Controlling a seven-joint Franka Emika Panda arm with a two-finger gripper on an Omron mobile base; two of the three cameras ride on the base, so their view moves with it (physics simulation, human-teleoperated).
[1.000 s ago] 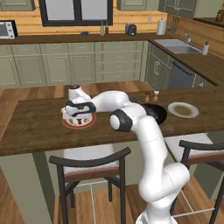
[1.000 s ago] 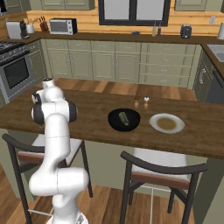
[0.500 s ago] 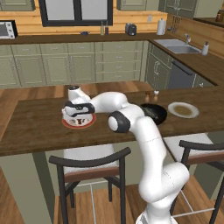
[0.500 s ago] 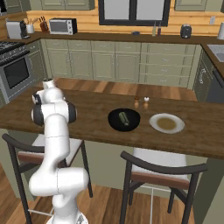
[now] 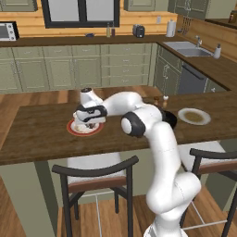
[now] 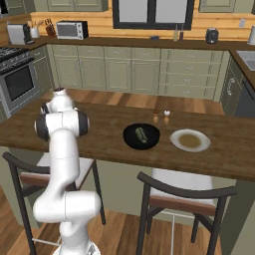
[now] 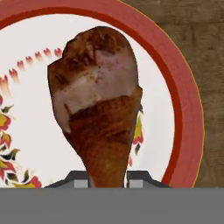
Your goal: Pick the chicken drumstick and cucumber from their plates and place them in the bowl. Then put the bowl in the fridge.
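Left base view
- arm: reaches from the lower right across to the left half of the wooden desk (image 5: 41, 134).
- hand (image 5: 86, 127): pointed down over the red-rimmed plate (image 5: 71, 129), low on it; its tips are hidden behind the wrist.
- red-rimmed plate: well in from the near desk edge, bare wood on its left and in front.
- black bowl (image 5: 170, 119): partly behind the white forearm, right of the plate and apart from it.
- cream plate (image 5: 194, 116): right of the bowl, near the desk's right end.
- edges: two stools (image 5: 98, 177) stand tucked against the near desk edge.

Right base view
- black bowl (image 6: 130, 141): mid desk, closer to the near edge than the far one.
- cucumber (image 6: 142, 134): lies inside the bowl, about at its middle.
- cream plate (image 6: 190, 141): just right of the bowl, a narrow strip of wood between their rims.
- shakers (image 6: 161, 116): two small ones behind the bowl, near the far edge.
- open room: the desk stretch between the arm and the bowl is bare wood.

Hand view
- chicken drumstick (image 7: 98, 100): lies on the red-rimmed plate (image 7: 181, 113), thick end away from the hand, thin end between the two fingertips (image 7: 141, 180).
- hand state: fingertips stand close on either side of the thin end; whether they already press it cannot be told.
- edge: the plate rim curves past on the right, wood grain beyond it.
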